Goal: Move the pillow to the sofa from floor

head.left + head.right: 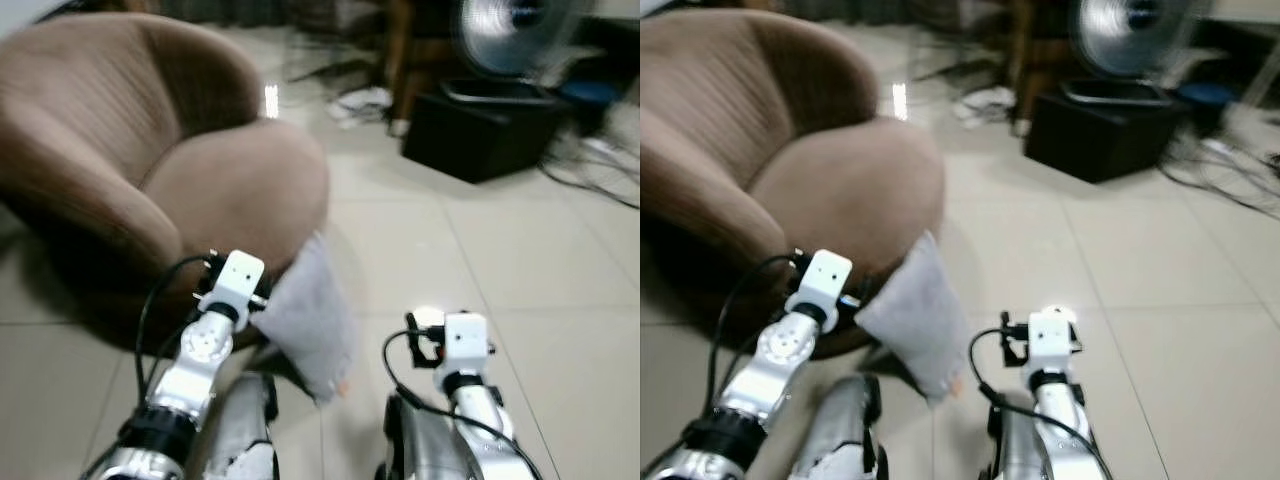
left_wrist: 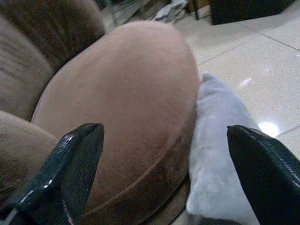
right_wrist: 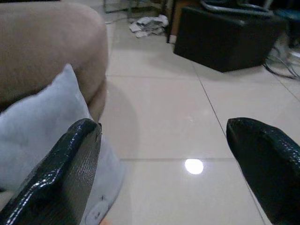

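Nearest, left gripper (image 2: 164,173) raised at near left, fingers spread wide, holding nothing, aimed at sofa seat and pillow. Right gripper (image 3: 164,173) at near right, fingers equally wide apart, empty, over bare tile floor (image 1: 480,260). Grey pillow (image 1: 305,315) between arms, upright on floor, leaning against front of brown sofa (image 1: 150,150). Far right: black box (image 1: 480,130), fan (image 1: 510,35), cables (image 1: 590,170).

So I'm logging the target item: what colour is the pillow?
Pale grey, plain, no pattern: the pillow shows best in the wrist views.
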